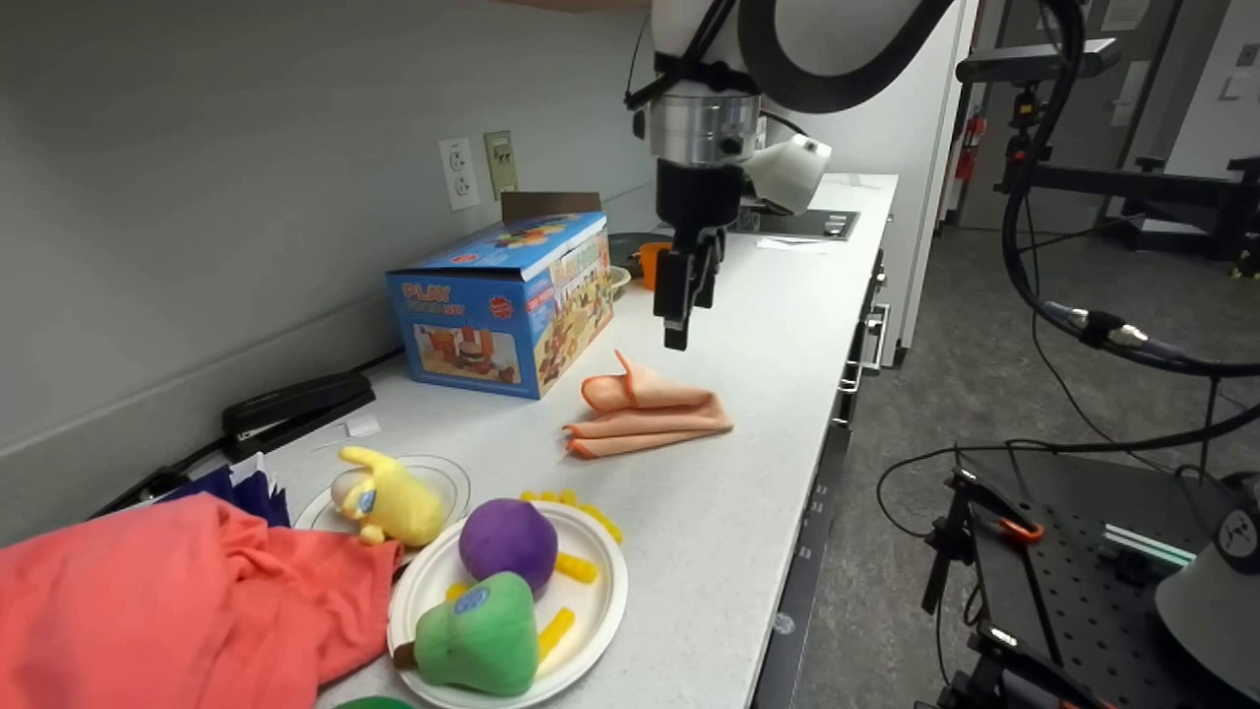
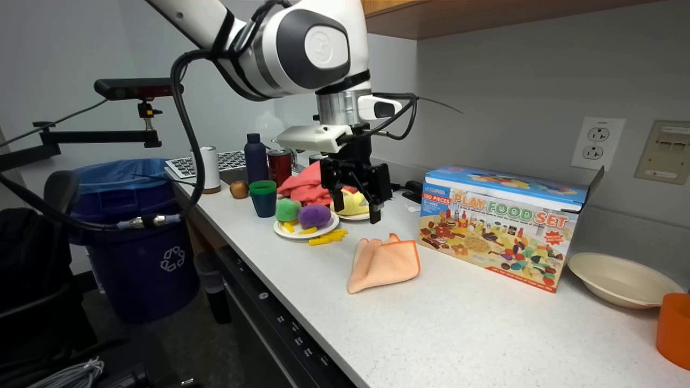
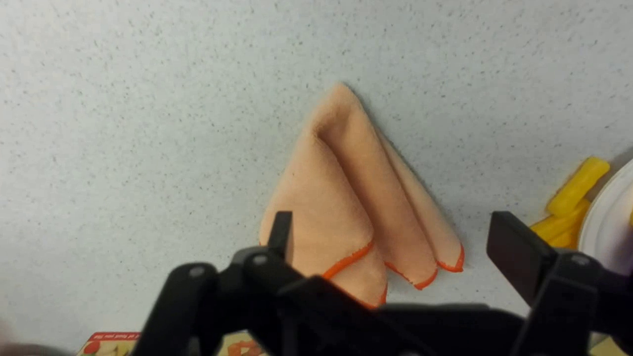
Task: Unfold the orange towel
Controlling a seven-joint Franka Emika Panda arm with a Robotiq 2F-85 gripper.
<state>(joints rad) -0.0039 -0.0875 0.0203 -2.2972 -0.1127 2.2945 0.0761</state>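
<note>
Wrist view shows me the small, thin, light peach-orange cloth towel (image 3: pixel 356 198) below me, lying on the pale speckled bench (image 3: pixel 148 148). It is not flat. It sits in soft folds that meet in a point at one end and fan out at the end with the bright orange edges. In an exterior view, one orange-edged corner (image 1: pixel 642 382) sticks up a little.

My black two-fingered pincer (image 3: pixel 398 237) hangs above the towel and does not touch it. It is spread wide and holds nothing.

I think the step now is to pick a loose edge and go get it; the spreading out is not done yet. Next I would need to move over that corner, go down slowly and pinch just the top layer. If I pinch two layers, the whole towel may come along in a lump. Then I would lift the layer and pull it away from the others.

Near the towel stands the blue cardboard box (image 2: pixel 493 226) printed with toy food. Also near is a round white plate (image 1: pixel 605 606) with a round purple toy (image 1: pixel 509 542) and a green pear-shaped toy (image 1: pixel 482 630) on it, and short yellow sticks (image 3: pixel 578 188) by its rim. Past the plate lies a coral-red cloth (image 1: pixel 167 611), which is not the one I need.
</note>
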